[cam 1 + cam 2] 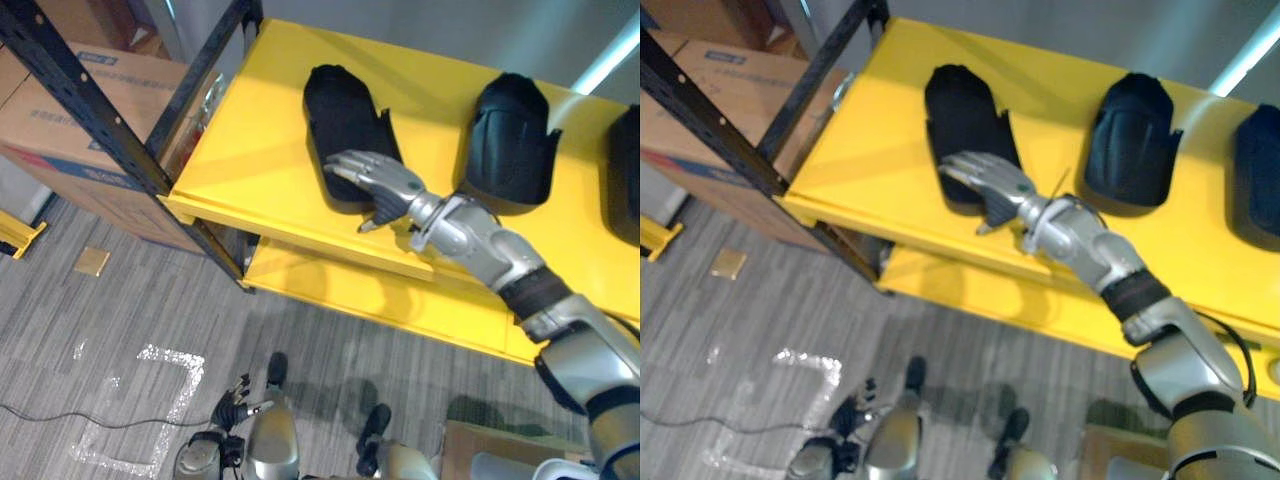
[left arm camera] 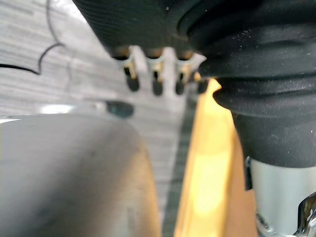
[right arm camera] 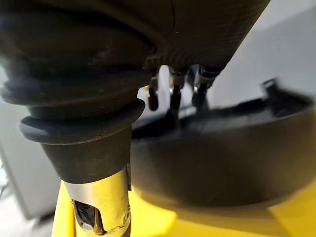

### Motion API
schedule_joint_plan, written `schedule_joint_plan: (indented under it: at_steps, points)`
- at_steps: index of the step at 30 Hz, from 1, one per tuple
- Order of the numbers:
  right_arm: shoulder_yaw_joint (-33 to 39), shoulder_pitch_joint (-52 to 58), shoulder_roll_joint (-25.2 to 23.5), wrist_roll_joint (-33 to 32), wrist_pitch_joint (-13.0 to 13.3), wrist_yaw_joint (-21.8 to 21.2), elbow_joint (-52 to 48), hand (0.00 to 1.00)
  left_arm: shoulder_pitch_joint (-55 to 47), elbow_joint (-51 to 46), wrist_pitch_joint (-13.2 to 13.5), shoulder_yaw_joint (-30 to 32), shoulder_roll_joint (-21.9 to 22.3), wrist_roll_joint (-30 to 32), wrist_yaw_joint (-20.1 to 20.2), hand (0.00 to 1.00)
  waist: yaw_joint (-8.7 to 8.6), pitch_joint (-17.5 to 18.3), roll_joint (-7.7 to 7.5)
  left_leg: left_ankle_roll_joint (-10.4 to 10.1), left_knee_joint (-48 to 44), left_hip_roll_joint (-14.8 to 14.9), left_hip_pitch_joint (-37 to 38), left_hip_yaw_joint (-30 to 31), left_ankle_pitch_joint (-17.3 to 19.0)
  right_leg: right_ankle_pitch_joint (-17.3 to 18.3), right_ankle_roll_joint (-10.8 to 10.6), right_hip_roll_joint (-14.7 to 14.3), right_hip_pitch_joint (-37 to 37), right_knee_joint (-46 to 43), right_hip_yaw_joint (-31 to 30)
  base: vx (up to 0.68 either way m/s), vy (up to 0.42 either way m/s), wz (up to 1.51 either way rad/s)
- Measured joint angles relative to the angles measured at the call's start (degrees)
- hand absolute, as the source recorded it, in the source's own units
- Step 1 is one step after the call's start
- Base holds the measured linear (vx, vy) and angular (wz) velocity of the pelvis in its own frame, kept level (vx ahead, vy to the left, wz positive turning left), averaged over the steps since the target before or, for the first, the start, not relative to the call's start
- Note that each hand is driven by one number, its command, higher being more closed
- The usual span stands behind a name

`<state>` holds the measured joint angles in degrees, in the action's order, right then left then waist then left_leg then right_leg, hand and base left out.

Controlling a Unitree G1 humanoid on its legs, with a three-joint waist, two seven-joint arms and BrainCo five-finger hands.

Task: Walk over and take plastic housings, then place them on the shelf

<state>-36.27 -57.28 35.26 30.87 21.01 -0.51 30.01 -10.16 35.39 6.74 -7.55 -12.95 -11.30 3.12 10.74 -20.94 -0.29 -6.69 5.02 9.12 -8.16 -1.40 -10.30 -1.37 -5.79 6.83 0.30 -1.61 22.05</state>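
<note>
Three black plastic housings lie in a row on the yellow shelf (image 1: 250, 150): a left one (image 1: 340, 115), a middle one (image 1: 510, 140) and a right one (image 1: 625, 190) cut off by the view's edge. My right hand (image 1: 385, 180) hovers over the near end of the left housing, fingers straight and spread over it, thumb pointing toward the shelf's front edge. In the right wrist view its fingertips (image 3: 173, 96) lie just above the housing's dark curved shell (image 3: 222, 153). My left hand (image 1: 235, 400) hangs low by my side over the floor, fingers relaxed and holding nothing.
A black steel upright (image 1: 90, 110) frames the shelf's left corner, with a cardboard box (image 1: 70, 130) behind it. A lower yellow shelf (image 1: 330, 285) sits underneath. White tape marks (image 1: 150, 400) and a small brown piece (image 1: 92, 261) lie on the grey floor.
</note>
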Motion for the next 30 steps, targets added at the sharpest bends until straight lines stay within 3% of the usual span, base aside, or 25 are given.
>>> schedule_joint_plan:
  at_steps: [3,7,12,18,19,30]
  points:
    - [-0.6,-1.0,0.0,-1.9,-1.2,-2.0,0.9,0.0,0.1,-0.1,-0.5,0.0,0.0,0.0,0.0,0.0,0.43,0.0,-0.01,0.0,0.0,0.0,0.0,0.1,0.0,0.0,0.0,0.0,0.0,0.0,0.1,0.0,0.0,0.0]
    - [-1.6,-2.1,0.0,-3.3,-2.0,-2.1,3.4,0.0,0.1,-0.5,-0.9,0.0,0.0,-0.1,-0.1,0.0,0.47,0.0,0.01,0.1,0.0,-0.1,0.0,1.0,-0.1,0.3,0.1,0.0,0.6,-0.1,1.1,0.0,-0.021,0.1]
    - [-1.7,-4.4,-0.4,-3.2,-4.8,-2.0,8.2,0.0,0.0,-0.5,-1.1,0.0,0.0,-0.1,-0.2,0.0,1.18,-0.7,0.06,0.3,0.0,-0.1,0.0,1.4,0.0,1.0,0.1,0.0,0.8,-0.6,1.5,-0.01,-0.015,0.04]
    - [-1.6,-6.2,-0.4,-3.7,-5.0,-1.9,11.1,0.0,0.0,-1.1,-1.4,0.1,-0.1,-0.2,-0.2,0.0,1.18,-1.7,0.25,0.5,0.0,-0.1,-0.2,1.8,-0.1,1.2,0.0,0.0,0.7,-0.7,1.9,0.0,-0.018,0.02]
    - [-1.6,-6.4,-0.4,-3.8,-5.0,-1.8,11.4,1.0,0.0,-1.3,-1.4,0.1,-0.1,-0.2,-0.2,0.0,1.18,-1.8,0.28,0.5,0.0,-0.1,-0.3,1.9,-0.1,1.2,0.0,0.0,0.7,-0.7,2.0,0.02,-0.033,0.11]
    - [-0.2,-9.6,-2.8,-7.4,-6.3,2.6,14.1,1.0,0.0,-3.8,-1.5,-0.2,0.4,-4.1,-2.0,0.0,2.98,-3.2,0.92,0.3,0.0,-0.2,-0.7,3.1,-0.3,2.2,0.0,0.1,0.7,-2.0,3.3,0.01,-0.018,0.06]
